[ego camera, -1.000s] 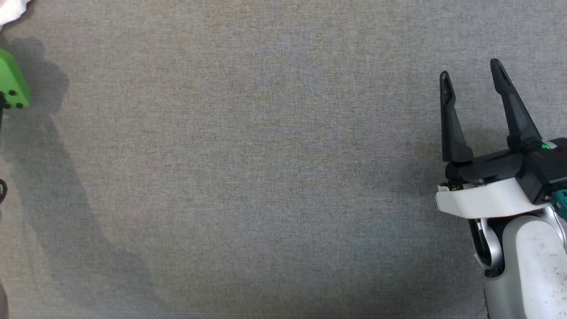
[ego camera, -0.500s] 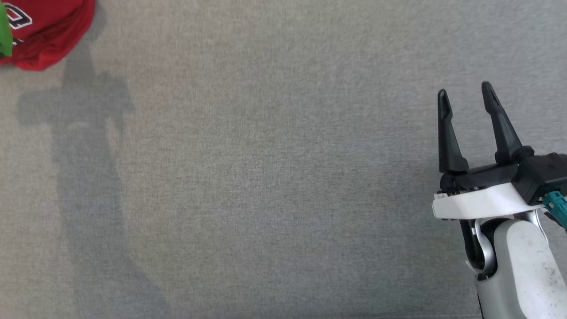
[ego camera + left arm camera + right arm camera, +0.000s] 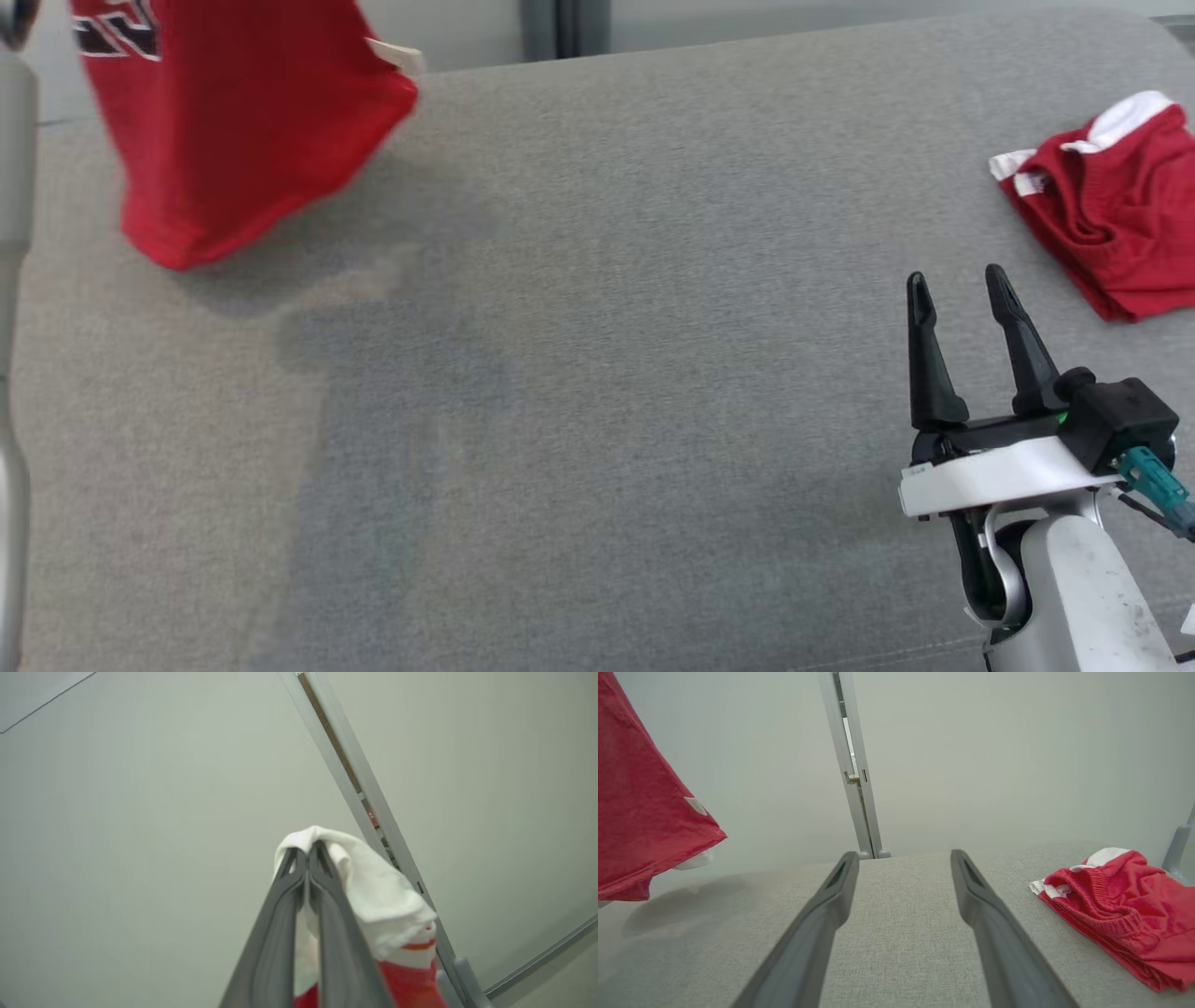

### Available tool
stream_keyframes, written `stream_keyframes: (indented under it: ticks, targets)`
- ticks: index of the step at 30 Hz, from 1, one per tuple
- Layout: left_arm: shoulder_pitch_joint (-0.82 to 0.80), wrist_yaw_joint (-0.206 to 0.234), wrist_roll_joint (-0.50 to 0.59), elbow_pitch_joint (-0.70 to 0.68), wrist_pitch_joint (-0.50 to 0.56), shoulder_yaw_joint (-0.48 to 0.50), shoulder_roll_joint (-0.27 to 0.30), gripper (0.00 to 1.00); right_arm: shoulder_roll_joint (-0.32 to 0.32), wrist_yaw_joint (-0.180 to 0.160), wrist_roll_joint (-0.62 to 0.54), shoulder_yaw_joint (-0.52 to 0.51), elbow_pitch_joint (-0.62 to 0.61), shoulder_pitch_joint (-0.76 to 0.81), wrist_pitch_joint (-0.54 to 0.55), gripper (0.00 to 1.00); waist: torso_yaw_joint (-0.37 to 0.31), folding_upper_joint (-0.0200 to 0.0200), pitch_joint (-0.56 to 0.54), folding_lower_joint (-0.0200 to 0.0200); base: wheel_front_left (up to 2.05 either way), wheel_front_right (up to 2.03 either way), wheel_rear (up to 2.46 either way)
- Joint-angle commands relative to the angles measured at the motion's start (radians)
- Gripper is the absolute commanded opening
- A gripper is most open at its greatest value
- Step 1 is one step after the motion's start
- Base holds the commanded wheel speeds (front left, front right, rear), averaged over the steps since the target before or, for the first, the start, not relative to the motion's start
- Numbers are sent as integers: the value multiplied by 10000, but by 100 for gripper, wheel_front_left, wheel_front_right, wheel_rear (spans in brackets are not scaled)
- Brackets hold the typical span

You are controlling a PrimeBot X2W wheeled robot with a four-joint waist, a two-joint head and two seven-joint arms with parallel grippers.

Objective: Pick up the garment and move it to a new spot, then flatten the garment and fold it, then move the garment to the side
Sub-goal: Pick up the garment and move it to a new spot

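Cloth is pinched in my left pincer [image 3: 306,853]: the two long fingers meet at their tips, pressed tight together, and a bunched white fold of the garment [image 3: 383,896] is caught between them. From there the fabric drops down beside the fingers, turning from white to red below an orange stripe. In the head view the same garment hangs at the upper left as a broad red sheet with black and white lettering near its top and a small pale tag [image 3: 397,56] at its right edge. Its lowest corner dangles close over the grey upholstered surface [image 3: 607,392], with a soft shadow spread beneath it. I cannot tell whether that corner touches the surface or hangs just clear. My right pincer [image 3: 957,278] is at the lower right, well apart from the garment, fingers spread wide with nothing between them, only bare grey cloth showing through the gap. It hovers low over the surface, fingers pointing toward the far edge. Near it, further right, lies a second red piece [image 3: 1111,215], folded in a layered bundle with white trim along its upper edge, resting flat on the surface. Beyond the far edge stands a pale wall with a grey upright frame [image 3: 852,765].
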Motion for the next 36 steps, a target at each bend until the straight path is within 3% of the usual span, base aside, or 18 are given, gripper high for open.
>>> stream_keyframes:
  ticks: [1,6,9,15,20,30,36]
  targets:
    - [-284,-45,-119,-196,61,-148,-260,0,-13,-15,96,27,48,123,-43,100,-1013,-1,-687,0,0,0,0]
    - [-650,-54,-728,-790,203,-529,-1065,0,-12,-15,292,0,-80,94,-50,100,-1347,-1,-470,0,0,0,0]
    - [-291,-60,-1085,-1032,263,-984,-1251,0,-10,-15,335,-88,-133,79,-52,100,-1431,-1,-306,0,0,0,0]
    - [904,-54,-1649,-1337,-57,-1140,-897,0,-10,-16,341,-377,-232,6,-52,100,-1404,-1,7,0,0,0,0]
    - [2852,145,-2033,-1867,-523,-993,-421,0,-11,-16,288,-627,-309,57,-51,100,-1211,-1,129,0,0,0,0]
    - [7574,1313,-2860,-2670,-1473,-452,543,0,-11,-16,65,-658,-189,314,-49,100,-673,-1,-1,0,0,0,0]
    - [9178,1794,-3190,-2444,-1956,-242,388,0,-14,-16,19,-414,-85,345,-47,100,-506,-1,-51,0,0,0,0]
